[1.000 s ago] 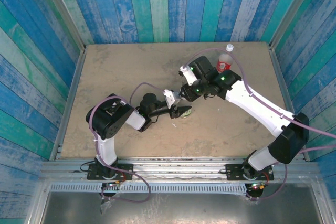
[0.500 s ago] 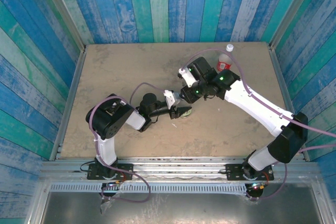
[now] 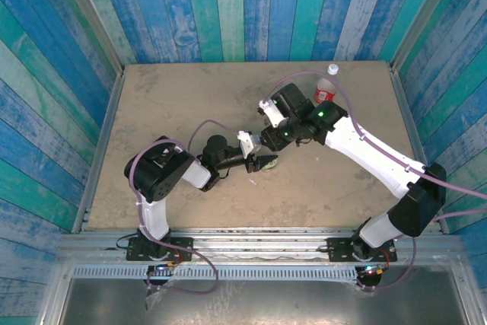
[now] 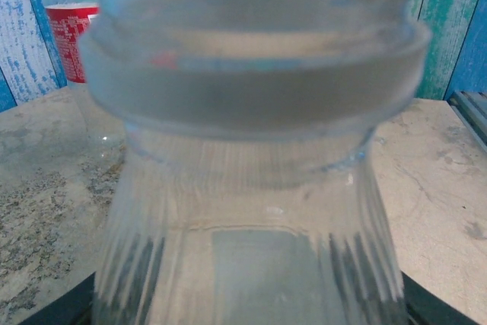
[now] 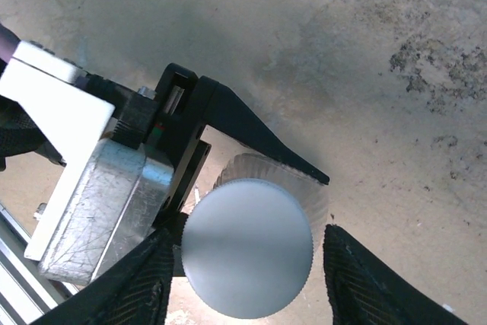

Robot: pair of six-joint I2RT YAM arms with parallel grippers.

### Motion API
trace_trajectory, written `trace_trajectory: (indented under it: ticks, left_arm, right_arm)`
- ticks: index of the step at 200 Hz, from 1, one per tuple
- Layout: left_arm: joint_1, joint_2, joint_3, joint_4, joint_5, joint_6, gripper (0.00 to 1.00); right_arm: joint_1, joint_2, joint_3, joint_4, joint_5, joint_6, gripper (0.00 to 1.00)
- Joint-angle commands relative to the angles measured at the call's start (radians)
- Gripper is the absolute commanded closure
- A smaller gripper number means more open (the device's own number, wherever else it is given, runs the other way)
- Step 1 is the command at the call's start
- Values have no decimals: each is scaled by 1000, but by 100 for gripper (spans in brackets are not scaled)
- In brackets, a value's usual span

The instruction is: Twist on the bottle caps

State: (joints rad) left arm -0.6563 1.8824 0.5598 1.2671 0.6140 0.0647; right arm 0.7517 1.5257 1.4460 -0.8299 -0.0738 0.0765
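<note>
While the small round white plastic cap (image 5: 247,247) sits atop the neck of the clear ribbed plastic bottle (image 4: 251,188), near the middle of the mottled beige table (image 3: 167,104), the right gripper (image 5: 249,235) straddles it from above. One finger touches its rim and a sliver shows beside the other, so a firm pinch cannot be told. The left gripper (image 3: 264,162) is clamped round that bottle's body. Well apart, by the table's far right corner, the red-labelled clear bottle (image 3: 325,93) stands upright with a white cap (image 3: 332,70) on it.

Clear ribbed plastic bottle (image 4: 251,249), matt white cap (image 5: 247,247), mottled tabletop (image 5: 342,51)
</note>
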Motion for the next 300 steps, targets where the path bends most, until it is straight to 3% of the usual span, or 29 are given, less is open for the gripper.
trace_trajectory:
  ticks: [1,40,75,130,215,300]
  left_arm:
    - [-3,36,-5,-67,6,27,43]
    - [-3,36,-5,-71,6,30,43]
    - [-3,34,-5,-83,8,38,43]
    - [-3,25,-5,-92,8,44,42]
    - [-3,28,10,-114,11,50,42]
    - [-3,29,10,-120,12,53,42]
  right_arm:
    - [11,-20,18,-2,-18,-7,39]
    - [9,-63,-1,38,-11,3,31]
    - [-7,-98,-33,98,-15,37,30]
    - [-47,-90,-81,109,-22,55,47]
    - [-57,-57,-133,91,-38,41,53]
    - [-58,-45,-158,55,-24,64,65]
